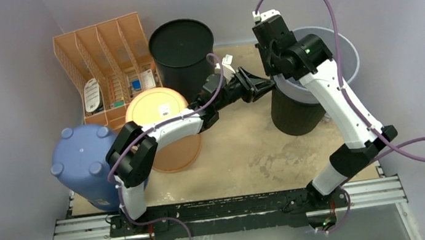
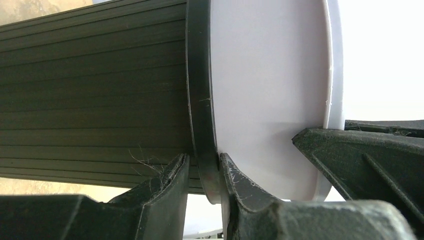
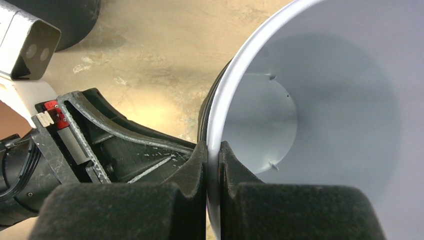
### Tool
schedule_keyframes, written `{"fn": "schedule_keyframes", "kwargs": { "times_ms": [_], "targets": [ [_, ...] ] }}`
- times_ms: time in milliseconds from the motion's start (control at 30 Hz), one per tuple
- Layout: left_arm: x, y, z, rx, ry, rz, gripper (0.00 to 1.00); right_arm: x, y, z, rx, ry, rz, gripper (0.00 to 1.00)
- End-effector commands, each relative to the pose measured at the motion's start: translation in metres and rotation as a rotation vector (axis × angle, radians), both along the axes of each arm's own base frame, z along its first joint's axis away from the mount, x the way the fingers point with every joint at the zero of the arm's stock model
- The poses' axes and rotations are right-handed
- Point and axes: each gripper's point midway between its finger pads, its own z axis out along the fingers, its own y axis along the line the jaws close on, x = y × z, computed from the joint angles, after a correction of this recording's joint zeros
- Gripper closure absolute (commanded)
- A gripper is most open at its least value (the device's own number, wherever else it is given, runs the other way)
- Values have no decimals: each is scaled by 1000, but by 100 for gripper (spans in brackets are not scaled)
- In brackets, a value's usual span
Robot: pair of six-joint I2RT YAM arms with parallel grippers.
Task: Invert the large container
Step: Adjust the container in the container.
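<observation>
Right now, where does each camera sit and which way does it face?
Top external: above and behind the bases, facing down at the table; both arms show.
Left wrist: on that arm, facing the black bin's rim; the left gripper pinching it shows.
Right wrist: on that arm, facing the grey container's rim; the right gripper clamping it shows.
Shared: both wrist views show the grey container and both grippers.

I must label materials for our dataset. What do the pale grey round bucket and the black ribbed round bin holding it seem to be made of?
The pale grey round bucket is probably plastic, smooth with a soft sheen: thin wall, small moulding marks near its base. The black ribbed round bin is probably plastic too, matte: fine moulded ribs, scuffed thicker rim.
</observation>
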Motion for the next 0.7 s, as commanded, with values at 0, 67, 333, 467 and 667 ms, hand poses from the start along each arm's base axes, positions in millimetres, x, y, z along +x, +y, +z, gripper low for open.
{"fn": "schedule_keyframes", "kwargs": {
  "times_ms": [0,67,333,467,667],
  "targets": [
    [-13,-17,24,-65,-32,-48,74,2,24,45,158,-165,70,100],
    [-13,-19,22,-59,-26,-52,80,2,25,46,164,-168,71,100],
    [-12,-21,3,16,45,-53,100,-3,24,62,188,-196,61,100],
    [-13,-21,-2,55,89,-58,100,-6,27,84,202,-236,67,100],
    [-12,-17,-17,128,107,-39,100,-7,32,110,254,-297,94,100]
  ]
}}
